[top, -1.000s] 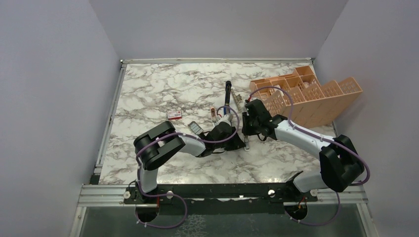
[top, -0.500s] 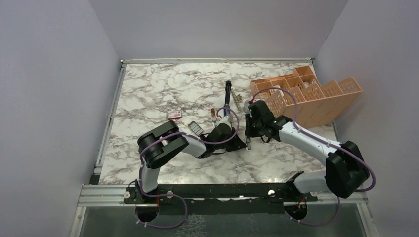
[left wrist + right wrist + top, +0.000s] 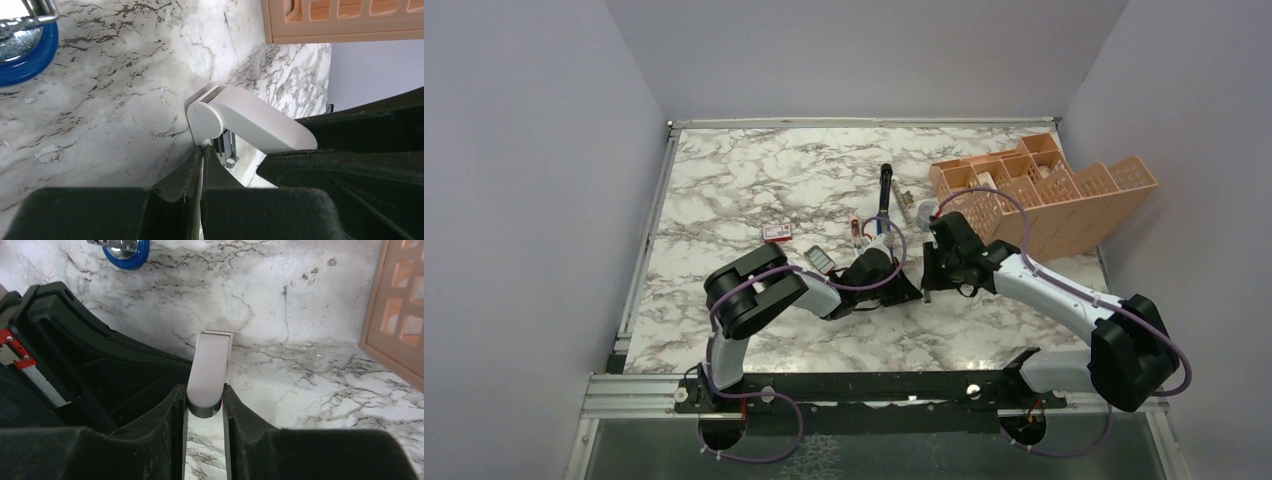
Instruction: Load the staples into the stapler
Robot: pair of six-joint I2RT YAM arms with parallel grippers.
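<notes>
The loading is judged to be under way. The stapler (image 3: 884, 188) is seen held upright at the marble table (image 3: 744, 180), between both grippers. No strip of staples can be made out in or on it, and it has been opened. Another, blue, chrome-fitted thing is caught at the top edge of each wrist view.

The staples (image 3: 821, 259) are taken to be in the small dark tray beside the left arm, apart from the stapler. The red-and-white box (image 3: 776, 232) is set a little further left.

The white stapler (image 3: 210, 375) with a rounded end is held by the right gripper (image 3: 205, 401), whose jaws are closed narrowly on its lower part. The jaws of the left gripper (image 3: 201, 157) are drawn almost together just beside the foot of the stapler. Whether anything thin is pinched there cannot be told.

By this reckoning, the stapler is already open, and the rest is left: a strip is to be lifted from the tray, laid in the channel, and the stapler closed.

No writing can be read. The print on the box is too small, and no label is seen on the peach organiser (image 3: 1044, 190).
</notes>
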